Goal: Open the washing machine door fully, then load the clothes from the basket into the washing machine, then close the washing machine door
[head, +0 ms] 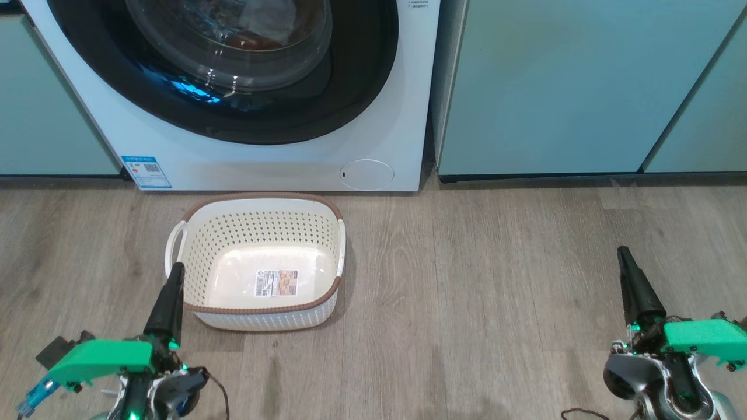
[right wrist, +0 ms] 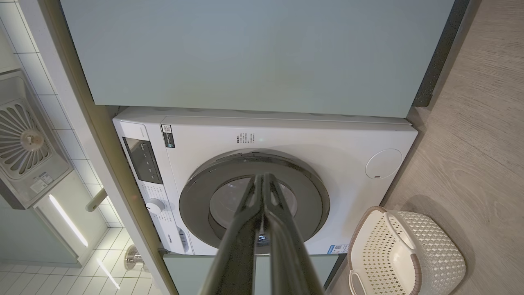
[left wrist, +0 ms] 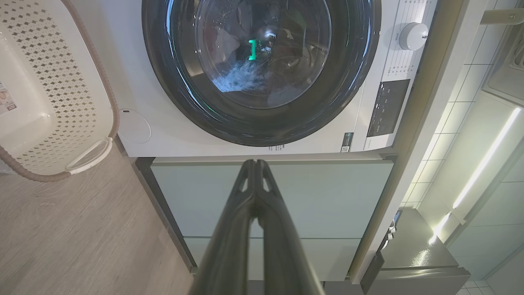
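The washing machine [head: 280, 166] stands straight ahead, and its door [head: 362, 81] lies shut against the front. A dim reddish patch, perhaps the clothes [head: 250, 41], shows through the glass. The basket [head: 262, 233] sits on the floor before the machine and holds nothing but its label sticker. My left gripper [head: 177, 269] is shut and empty, its tip beside the basket's near left corner. My right gripper [head: 623, 253] is shut and empty, far off to the right. The left wrist view shows the shut fingertips [left wrist: 256, 163] pointing at the cabinet beside the machine. The right fingertips [right wrist: 264, 177] point at the door [right wrist: 192, 196].
Pale teal cabinets [head: 554, 87] flank the machine on both sides. Wood-look floor [head: 478, 280] stretches between the basket and my right arm. A round flap [head: 366, 174] sits low on the machine's front. A control dial [left wrist: 412, 36] is on the panel.
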